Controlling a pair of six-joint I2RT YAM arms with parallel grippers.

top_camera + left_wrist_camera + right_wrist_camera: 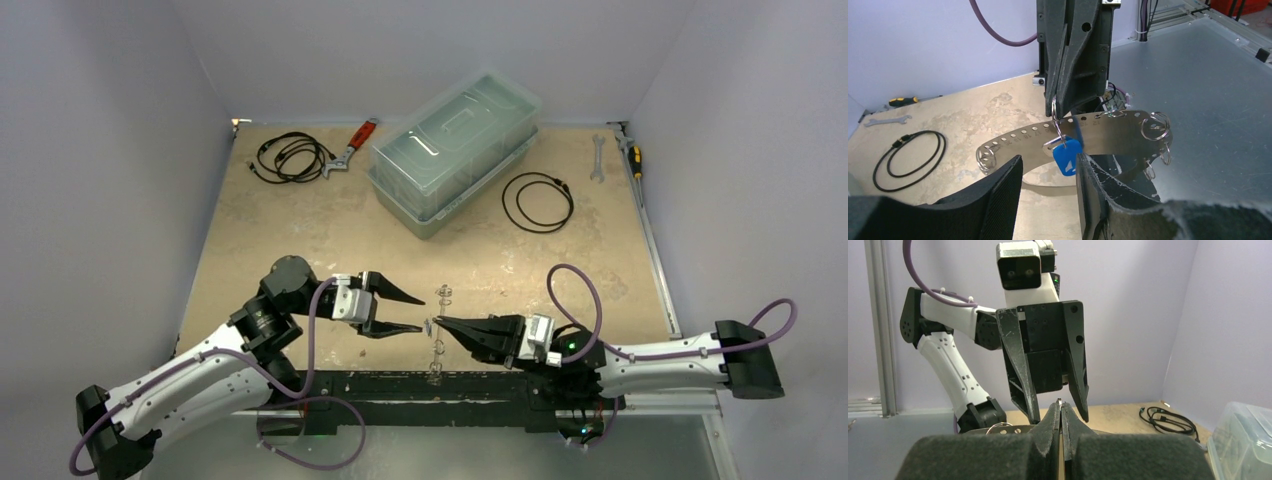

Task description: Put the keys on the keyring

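Left wrist view. The keyring [1118,131], here a curved pale band pierced by a row of small holes, stands on edge between the two grippers. At least four split rings [1154,125] hang along its rim. The right gripper [1059,112] is pressed together on the thin wire loop of the blue key [1067,156], which dangles against the band. Whether the loop already passes through a hole cannot be told. One key shows — any others are too small to pick out. The left gripper [1049,161] is partly open, touching nothing.

Right wrist view. The right fingers meet tip to tip on the loop. The left gripper faces them head-on, its jaws apart.

Top view. Above the table [300,240] the two grippers sit nearly nose to nose near the front edge, with the keyring seen edge-on between them. Behind lie two cable coils [537,200], one lidded clear box [455,150], one red-handled wrench [355,142], one spanner [598,158] and one screwdriver [634,158].

Step in hand, as judged: threading the blue key onto the keyring. The next move likely calls for the left gripper to close on the blue key — then fine alignment of loop and hole.
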